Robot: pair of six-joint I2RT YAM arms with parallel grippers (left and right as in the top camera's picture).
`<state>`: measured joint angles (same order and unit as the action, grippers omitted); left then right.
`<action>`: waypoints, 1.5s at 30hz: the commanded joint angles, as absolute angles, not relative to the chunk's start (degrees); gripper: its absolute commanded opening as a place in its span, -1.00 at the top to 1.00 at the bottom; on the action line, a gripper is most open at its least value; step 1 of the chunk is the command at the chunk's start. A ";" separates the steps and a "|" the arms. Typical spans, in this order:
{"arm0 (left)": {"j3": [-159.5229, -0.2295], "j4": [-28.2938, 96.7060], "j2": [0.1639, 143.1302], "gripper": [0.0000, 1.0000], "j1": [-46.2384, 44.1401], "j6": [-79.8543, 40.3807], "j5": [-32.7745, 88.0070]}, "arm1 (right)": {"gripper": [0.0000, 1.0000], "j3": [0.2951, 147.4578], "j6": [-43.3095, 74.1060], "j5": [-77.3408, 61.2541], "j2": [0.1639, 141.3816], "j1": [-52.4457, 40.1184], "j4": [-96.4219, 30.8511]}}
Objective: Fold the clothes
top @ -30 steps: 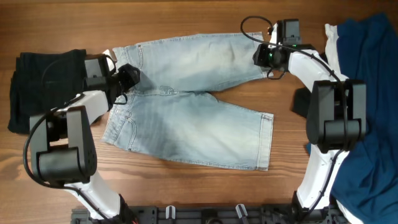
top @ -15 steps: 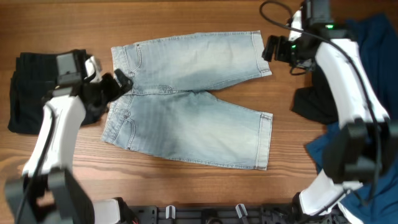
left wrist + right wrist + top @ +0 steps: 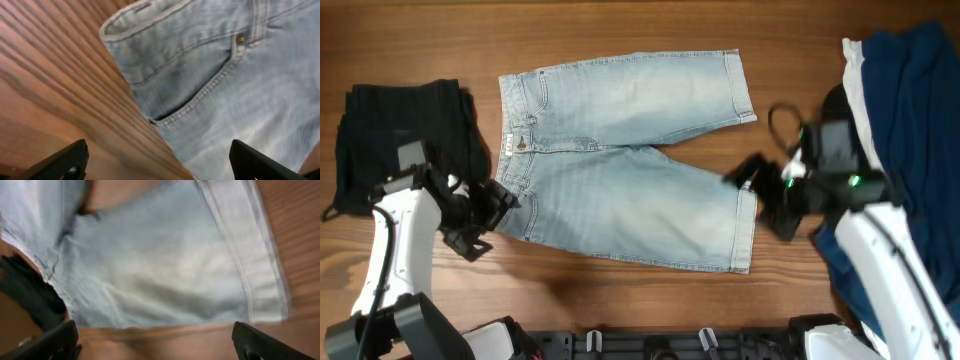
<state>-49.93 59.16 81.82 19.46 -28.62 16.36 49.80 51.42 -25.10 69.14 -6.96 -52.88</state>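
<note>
Pale blue denim shorts lie flat on the wooden table, waistband to the left, both legs pointing right. My left gripper hovers open at the near corner of the waistband. In the left wrist view the stitched front pocket lies ahead of that gripper, nothing between its fingers. My right gripper stands open just right of the near leg's hem. The right wrist view shows that hem ahead of the open gripper. A black garment and a dark blue and white one lie to the sides.
The black garment sits folded at the table's left edge, close behind my left arm. The dark blue and white pile covers the right edge, under and behind my right arm. Bare wood runs along the far side of the shorts.
Both grippers opened and left the far side of the shorts. The left moved toward the near waistband corner, the right toward the near leg's hem. The shorts lie flat.
</note>
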 commanded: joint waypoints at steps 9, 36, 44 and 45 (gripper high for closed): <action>-38.79 48.49 81.65 -0.80 19.73 -30.72 20.53 | -0.97 26.55 81.12 -26.74 63.53 -16.12 -47.29; -38.50 49.28 81.65 -0.84 19.73 -30.72 20.56 | 0.91 22.00 86.91 -7.62 68.49 -16.12 -38.06; -38.50 46.04 81.65 -0.82 19.73 -30.55 17.82 | 0.91 22.00 83.57 -5.50 68.49 -16.12 -36.67; -38.46 45.95 81.67 -0.80 19.73 -30.52 16.43 | 0.91 22.00 83.26 -5.34 68.49 -16.12 -36.64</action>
<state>-38.81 46.76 81.80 19.46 -30.15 19.49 23.40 85.49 -14.92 67.40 -16.10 -37.17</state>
